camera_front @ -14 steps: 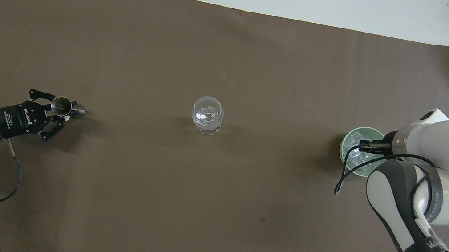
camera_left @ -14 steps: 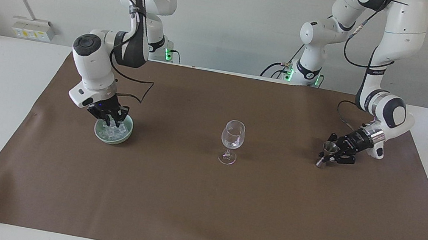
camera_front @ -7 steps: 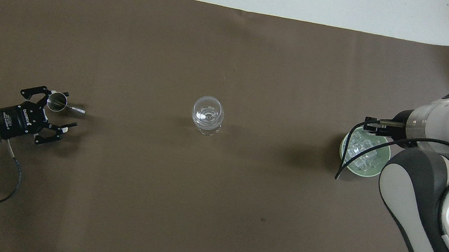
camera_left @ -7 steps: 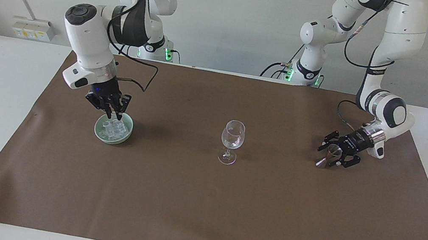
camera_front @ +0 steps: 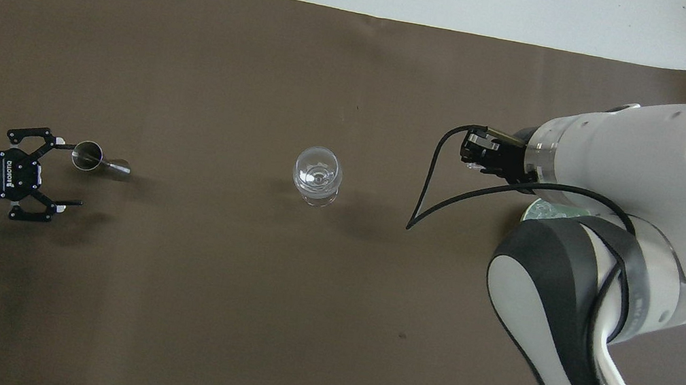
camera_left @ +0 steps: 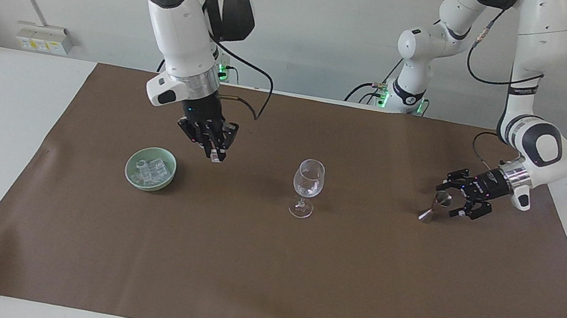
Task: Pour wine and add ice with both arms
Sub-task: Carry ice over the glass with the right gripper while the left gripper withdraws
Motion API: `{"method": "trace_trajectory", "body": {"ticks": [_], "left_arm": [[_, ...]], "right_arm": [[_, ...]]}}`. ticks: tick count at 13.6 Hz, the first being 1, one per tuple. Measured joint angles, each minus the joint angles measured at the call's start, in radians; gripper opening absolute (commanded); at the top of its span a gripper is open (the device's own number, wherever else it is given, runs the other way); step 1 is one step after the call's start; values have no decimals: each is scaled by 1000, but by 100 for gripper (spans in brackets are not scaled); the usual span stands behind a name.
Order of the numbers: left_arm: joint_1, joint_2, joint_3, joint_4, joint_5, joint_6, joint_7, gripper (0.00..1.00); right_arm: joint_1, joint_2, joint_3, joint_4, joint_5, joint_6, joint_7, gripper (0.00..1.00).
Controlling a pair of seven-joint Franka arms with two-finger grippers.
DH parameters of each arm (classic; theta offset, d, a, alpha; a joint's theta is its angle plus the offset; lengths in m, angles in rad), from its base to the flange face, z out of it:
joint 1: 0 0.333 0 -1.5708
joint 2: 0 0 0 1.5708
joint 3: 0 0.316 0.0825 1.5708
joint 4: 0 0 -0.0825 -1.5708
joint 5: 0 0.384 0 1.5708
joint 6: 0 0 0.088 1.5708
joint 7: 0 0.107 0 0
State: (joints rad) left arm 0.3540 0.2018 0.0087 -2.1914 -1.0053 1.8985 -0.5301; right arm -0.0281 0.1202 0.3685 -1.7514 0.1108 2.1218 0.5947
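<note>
Since a second ago my right gripper (camera_left: 215, 155) lifted from the green bowl (camera_left: 150, 168), pinching one ice cube (camera_left: 214, 156) at center-left of the facing view. My left gripper (camera_left: 460, 199), fingers spread, let go of the metal jigger (camera_left: 434, 205), center-right.

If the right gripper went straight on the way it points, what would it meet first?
Probably the brown mat, between the green bowl and the wine glass: the right gripper, holding an ice cube, points down, short of the glass. Depth is unclear.
</note>
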Motion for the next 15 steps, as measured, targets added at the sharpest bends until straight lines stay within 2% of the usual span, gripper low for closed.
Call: {"method": "trace_trajectory", "body": {"ticks": [2, 4, 6, 11, 15], "left_arm": [[18, -15, 2, 70, 158, -56, -26, 100], [32, -22, 3, 129, 260, -90, -26, 100], [32, -25, 2, 204, 359, -125, -26, 100], [13, -31, -28, 373, 566, -143, -26, 100], [-34, -37, -41, 472, 724, -142, 7, 100]], "right_arm": [[53, 34, 35, 65, 0, 1, 133, 0], [125, 60, 39, 114, 0, 13, 232, 0], [183, 79, 40, 128, 0, 74, 311, 0], [254, 144, 39, 130, 0, 139, 369, 0], [259, 159, 34, 128, -5, 144, 371, 0]]}}
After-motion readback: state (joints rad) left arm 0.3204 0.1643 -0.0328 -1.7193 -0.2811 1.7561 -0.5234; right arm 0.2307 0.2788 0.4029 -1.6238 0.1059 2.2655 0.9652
